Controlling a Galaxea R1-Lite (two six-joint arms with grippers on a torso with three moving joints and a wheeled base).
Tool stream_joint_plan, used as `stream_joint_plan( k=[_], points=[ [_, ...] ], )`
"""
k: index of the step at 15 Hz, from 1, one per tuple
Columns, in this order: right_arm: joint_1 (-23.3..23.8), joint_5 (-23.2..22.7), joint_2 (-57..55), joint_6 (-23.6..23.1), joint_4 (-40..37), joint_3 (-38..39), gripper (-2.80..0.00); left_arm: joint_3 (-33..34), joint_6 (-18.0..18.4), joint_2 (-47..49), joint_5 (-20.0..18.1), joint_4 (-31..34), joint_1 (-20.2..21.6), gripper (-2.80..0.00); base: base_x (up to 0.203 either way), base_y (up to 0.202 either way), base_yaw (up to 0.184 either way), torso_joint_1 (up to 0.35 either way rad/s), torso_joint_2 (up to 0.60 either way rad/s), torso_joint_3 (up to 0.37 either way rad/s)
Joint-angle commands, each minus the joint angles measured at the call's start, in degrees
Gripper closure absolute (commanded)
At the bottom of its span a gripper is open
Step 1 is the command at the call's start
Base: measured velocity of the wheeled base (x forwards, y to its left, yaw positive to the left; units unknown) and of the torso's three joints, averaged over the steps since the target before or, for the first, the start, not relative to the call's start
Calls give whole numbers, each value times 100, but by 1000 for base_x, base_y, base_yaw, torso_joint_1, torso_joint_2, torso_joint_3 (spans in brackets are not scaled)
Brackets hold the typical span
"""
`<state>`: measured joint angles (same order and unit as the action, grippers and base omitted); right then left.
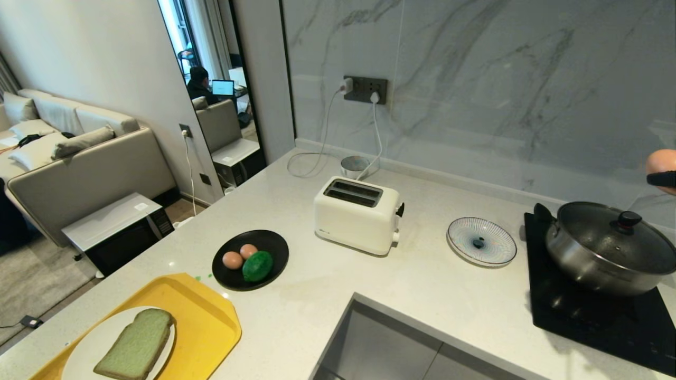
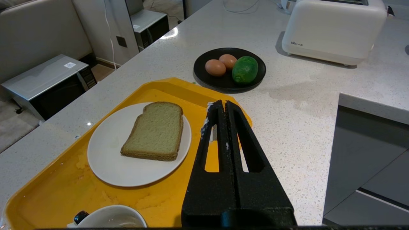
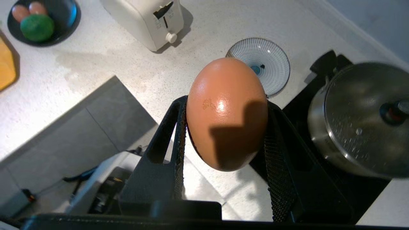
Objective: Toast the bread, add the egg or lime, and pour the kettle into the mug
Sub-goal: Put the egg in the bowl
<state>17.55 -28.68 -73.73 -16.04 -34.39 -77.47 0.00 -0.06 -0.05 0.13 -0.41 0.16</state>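
My right gripper (image 3: 227, 105) is shut on a pinkish-brown egg (image 3: 227, 111), held high above the counter; that egg shows at the head view's right edge (image 1: 660, 161). Two more eggs (image 1: 240, 255) and the lime (image 1: 257, 265) lie on a black plate (image 1: 274, 243). The green bread (image 1: 136, 344) lies flat on a white plate (image 1: 84, 353) on a yellow tray (image 1: 206, 316). My left gripper (image 2: 222, 103) is shut and empty above the tray's edge, beside the bread (image 2: 155, 131). The mug (image 2: 111, 218) stands on the tray's near end. The kettle is out of view.
A white toaster (image 1: 356, 214) stands mid-counter with empty slots. Right of it are a patterned dish (image 1: 481, 241) and a lidded steel pot (image 1: 607, 248) on a black hob (image 1: 581, 316). The counter's inner corner is at the front. A round silver base (image 1: 354, 165) sits by the wall.
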Motion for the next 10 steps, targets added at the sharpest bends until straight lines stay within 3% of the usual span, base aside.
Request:
stream_joint_plan(
  k=[1, 3, 7, 10],
  points=[
    [-6, 429, 265, 350, 138, 274, 0, 0, -3, -1, 4, -2, 2, 0, 0, 0, 0, 0, 0, 0],
    [-31, 936, 381, 699, 330, 569, 0, 0, -3, 4, 4, -2, 2, 0, 0, 0, 0, 0, 0, 0],
    [37, 1509, 673, 753, 347, 815, 0, 0, -3, -3, 4, -2, 2, 0, 0, 0, 0, 0, 0, 0],
    [38, 1580, 838, 747, 310, 775, 0, 0, -3, 5, 4, -2, 2, 0, 0, 0, 0, 0, 0, 0]
  ],
)
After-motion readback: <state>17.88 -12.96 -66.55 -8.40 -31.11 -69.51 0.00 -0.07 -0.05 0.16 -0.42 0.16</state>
